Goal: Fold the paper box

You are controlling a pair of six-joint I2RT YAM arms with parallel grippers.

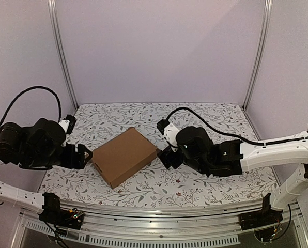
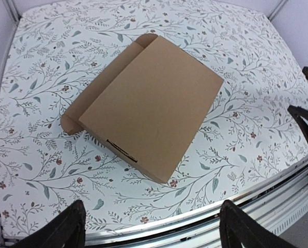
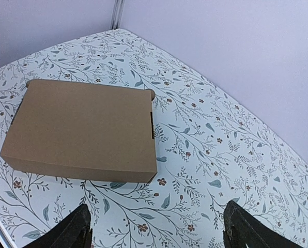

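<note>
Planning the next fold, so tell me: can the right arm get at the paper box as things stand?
Probably yes. The right pincer is open and faces the paper box, which lies closed and flat just ahead of it, with nothing standing between them.

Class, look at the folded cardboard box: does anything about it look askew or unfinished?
The paper box lies diagonal to the table edge, and a flap juts past its top along one side.
</note>
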